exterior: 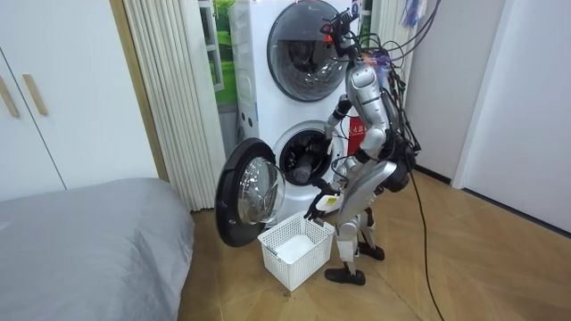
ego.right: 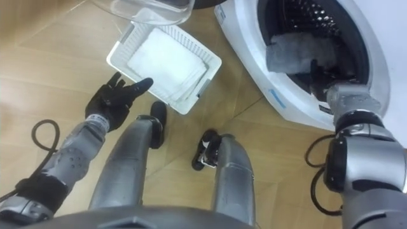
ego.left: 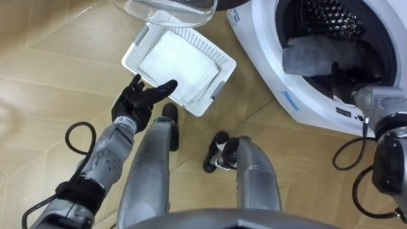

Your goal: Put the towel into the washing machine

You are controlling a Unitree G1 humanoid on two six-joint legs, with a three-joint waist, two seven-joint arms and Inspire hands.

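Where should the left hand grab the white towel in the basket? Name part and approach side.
Pinch the stepped folded edges on the near right side of the white towel, coming straight down from above: it lies flat and the walls of the basket block a sideways reach. The open left hand hovers by its near rim.

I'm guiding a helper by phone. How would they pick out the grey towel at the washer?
Start at the white washing machine with its round door swung open. In the dark drum lies the towel, a crumpled cloth next to the robot's right hand. It is grey and in the machine, unlike the white folded cloth in the basket on the floor.
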